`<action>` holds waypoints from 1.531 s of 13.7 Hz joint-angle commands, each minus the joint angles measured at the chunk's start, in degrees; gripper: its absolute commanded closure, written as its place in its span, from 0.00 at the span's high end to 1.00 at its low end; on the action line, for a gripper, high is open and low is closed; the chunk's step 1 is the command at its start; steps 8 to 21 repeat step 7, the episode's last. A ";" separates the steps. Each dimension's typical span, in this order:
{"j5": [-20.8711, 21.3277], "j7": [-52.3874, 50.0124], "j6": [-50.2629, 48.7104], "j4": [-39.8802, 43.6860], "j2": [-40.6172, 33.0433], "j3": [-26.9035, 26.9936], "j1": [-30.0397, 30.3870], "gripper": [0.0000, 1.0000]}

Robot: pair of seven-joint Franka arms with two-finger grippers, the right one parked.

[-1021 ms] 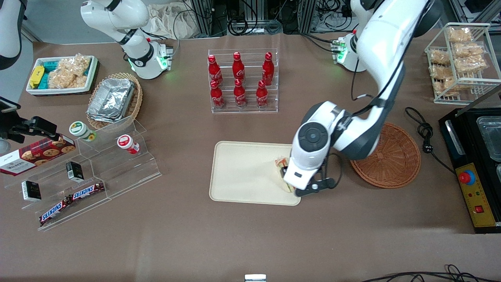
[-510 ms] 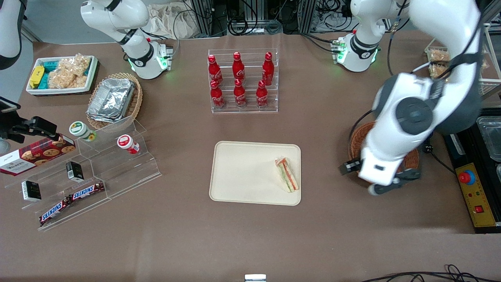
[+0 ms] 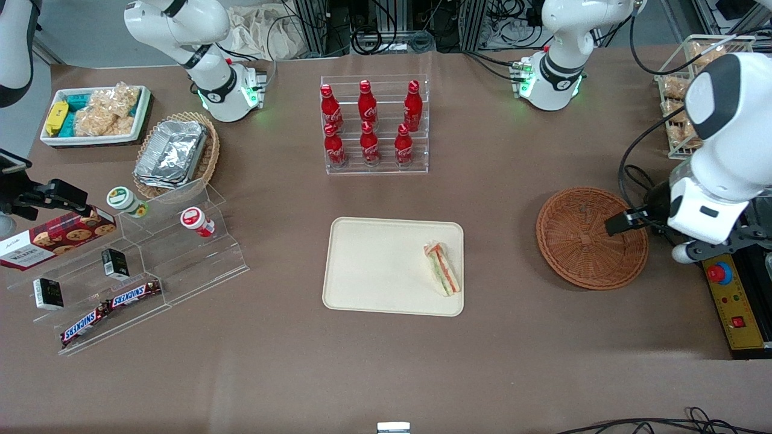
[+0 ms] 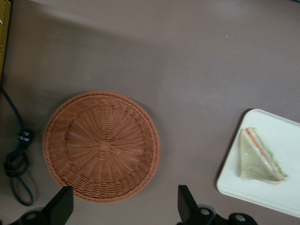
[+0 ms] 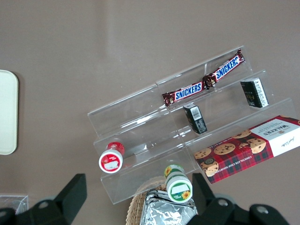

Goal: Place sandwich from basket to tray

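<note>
Clear acrylic steps (image 3: 139, 265) fill the lower left of my front view, carrying two Snickers bars (image 3: 108, 310), a cookie box (image 3: 54, 238) and two small capped pots (image 3: 160, 211). In the upper left I see a white box of snacks (image 3: 93, 114) and a pale wicker basket with a foil container (image 3: 175, 154). At upper centre a clear rack holds six red cola bottles (image 3: 369, 126).

Below that rack, in the middle of the frame, lies the cream tray (image 3: 374, 265). The sandwich (image 3: 443, 268) rests on it, close against the tray's right-hand rim, with its filling layers facing up. Nothing touches it.

To the right of the tray, well apart from it, sits the reddish-brown basket (image 3: 579, 238), with nothing in it. In the wrist view I have the same basket (image 4: 101, 145) seen from above, with the sandwich (image 4: 258, 157) on the tray (image 4: 281, 192).

At the right edge of the front view, the gripper (image 3: 693, 247) hangs above the table just past the basket's right rim, over a black cable (image 3: 651, 202) and beside a control panel with a red button (image 3: 724, 274). In the wrist view its fingers (image 4: 61, 206) stand spread wide apart, holding nothing.
</note>
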 commanded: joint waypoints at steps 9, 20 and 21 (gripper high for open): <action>-0.82 17.18 -4.85 4.04 0.59 16.93 -13.40 1.00; -0.82 17.18 -4.85 4.04 0.59 16.93 -13.40 1.00; -0.82 17.18 -4.85 4.04 0.59 16.93 -13.40 1.00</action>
